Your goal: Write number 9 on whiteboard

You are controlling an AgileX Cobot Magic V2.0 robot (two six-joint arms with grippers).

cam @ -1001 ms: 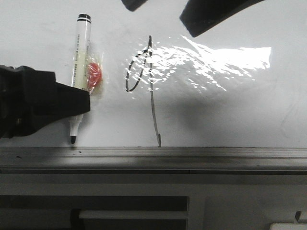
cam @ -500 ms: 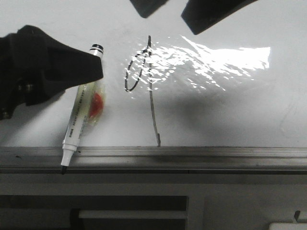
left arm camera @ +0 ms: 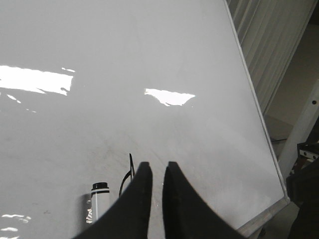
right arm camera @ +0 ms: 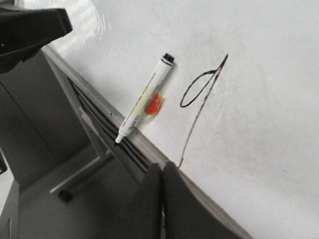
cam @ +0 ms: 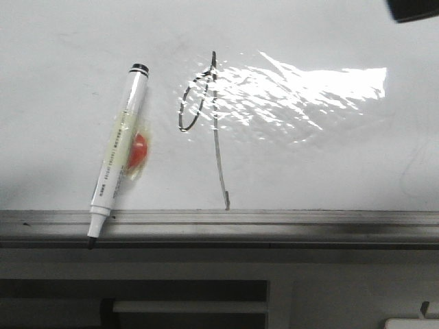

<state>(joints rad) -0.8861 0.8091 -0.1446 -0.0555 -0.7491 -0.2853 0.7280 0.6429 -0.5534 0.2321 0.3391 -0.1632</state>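
The number 9 (cam: 206, 116) stands in thin black line on the whiteboard (cam: 329, 171), a slanted loop joined to a long tail that ends at the grey rail (cam: 274, 223). A white marker (cam: 118, 161) with a red tag lies free and slanted on the board, its uncapped tip on the rail. My left gripper (left arm camera: 157, 167) hovers over the board beside the marker's black end (left arm camera: 99, 188), jaws slightly apart, nothing between them. My right gripper (right arm camera: 161, 167) is shut and empty toward the top right of the front view. In the right wrist view the marker (right arm camera: 144, 99) lies left of the figure.
A wrinkled, glaring film patch (cam: 302, 89) covers the board right of the 9. A dark piece of the right arm (cam: 415, 8) shows at the front view's top right corner. The left arm (right arm camera: 27, 30) looms dark in the right wrist view. A stand frame (cam: 192, 305) sits below the rail.
My left gripper let go of the marker and left the front view. The marker tipped over and slid down until its tip rested on the rail. The right arm's dark parts withdrew toward the top right.
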